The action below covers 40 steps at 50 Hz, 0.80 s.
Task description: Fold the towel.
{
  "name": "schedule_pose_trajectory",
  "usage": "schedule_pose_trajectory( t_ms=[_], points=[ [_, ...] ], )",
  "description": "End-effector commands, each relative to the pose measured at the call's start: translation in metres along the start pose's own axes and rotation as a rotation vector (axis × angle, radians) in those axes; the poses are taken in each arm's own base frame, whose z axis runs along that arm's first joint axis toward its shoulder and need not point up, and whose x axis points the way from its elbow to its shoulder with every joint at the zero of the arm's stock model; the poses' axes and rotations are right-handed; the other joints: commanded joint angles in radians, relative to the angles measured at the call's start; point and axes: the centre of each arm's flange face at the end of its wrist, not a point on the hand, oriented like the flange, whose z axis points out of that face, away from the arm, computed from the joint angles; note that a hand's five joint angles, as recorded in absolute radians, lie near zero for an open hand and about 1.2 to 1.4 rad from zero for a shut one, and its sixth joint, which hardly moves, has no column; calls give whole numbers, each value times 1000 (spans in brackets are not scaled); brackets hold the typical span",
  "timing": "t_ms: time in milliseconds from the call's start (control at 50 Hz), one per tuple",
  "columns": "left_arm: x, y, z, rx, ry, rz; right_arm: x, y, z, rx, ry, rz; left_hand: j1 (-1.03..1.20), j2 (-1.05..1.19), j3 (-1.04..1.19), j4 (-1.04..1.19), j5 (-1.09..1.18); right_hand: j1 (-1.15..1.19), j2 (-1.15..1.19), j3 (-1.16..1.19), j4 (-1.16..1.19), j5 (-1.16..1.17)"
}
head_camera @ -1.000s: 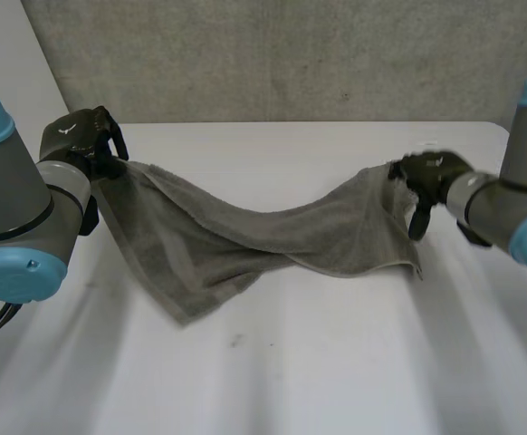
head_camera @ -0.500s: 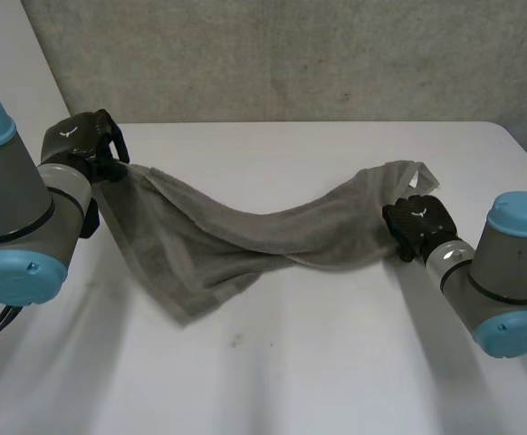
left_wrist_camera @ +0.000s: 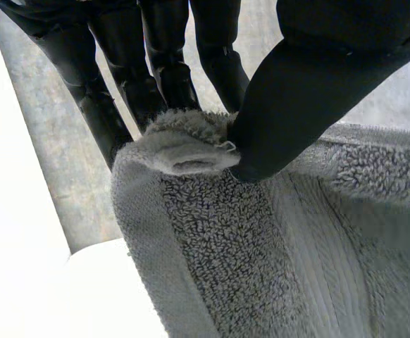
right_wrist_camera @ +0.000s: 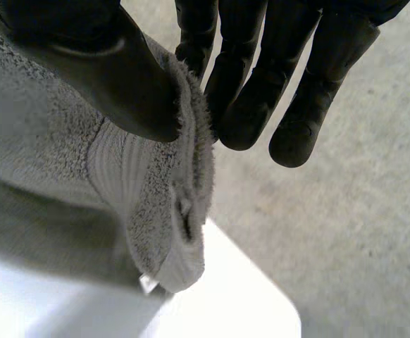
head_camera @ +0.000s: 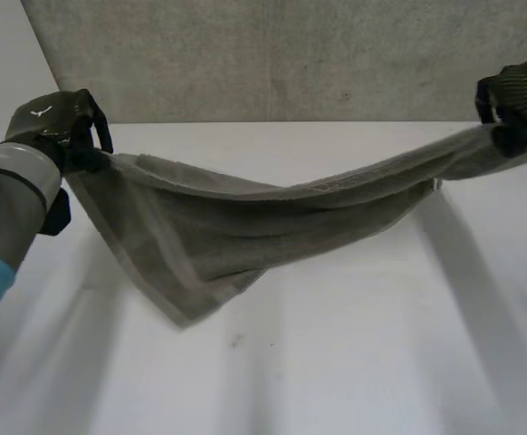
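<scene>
A grey towel hangs stretched between my two hands above the white table, sagging in the middle with a lower corner touching the table. My left hand is shut on the towel's left corner; in the left wrist view the thumb pinches the towel against the fingers. My right hand is shut on the right corner, raised at the far right. In the right wrist view its thumb presses the towel against the fingers.
A grey wall stands behind the table's far edge. The table's right far corner lies below my right hand.
My right hand closed on the towel's right corner and lifted it up and to the right. My left hand rose a little to the left. The towel still sags between them.
</scene>
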Motion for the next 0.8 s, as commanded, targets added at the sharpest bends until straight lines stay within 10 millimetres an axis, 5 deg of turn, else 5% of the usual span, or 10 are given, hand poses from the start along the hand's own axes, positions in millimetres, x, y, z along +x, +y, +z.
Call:
schedule_pose_trajectory(
  t_ms=[20,80,220,360,460,600,800],
  points=[
    [0,0,-35,-157,26,196,8,-6,-29,-229,-110,-156,207,178,180,176,198,50,64,54,52,50],
    [0,-9,-51,-170,38,251,5,-7,-40,-278,-160,-207,207,178,180,176,198,50,64,54,52,50],
    [0,-49,-78,-48,40,256,24,-49,-67,-165,-43,-259,207,178,180,176,198,50,64,54,52,50],
    [4,-66,-93,15,65,252,21,-48,-71,-170,-51,-235,207,178,180,176,198,50,64,54,52,50],
    [4,-42,-85,-66,77,263,11,-26,-67,-240,-106,-202,207,178,180,176,198,50,64,54,52,50],
    [6,-5,-58,-201,82,283,-16,22,-33,-364,-250,-155,207,178,180,176,198,50,64,54,52,50],
    [12,19,-11,-244,81,288,-23,37,23,-290,-191,-153,207,178,180,176,198,50,64,54,52,50]
  ],
)
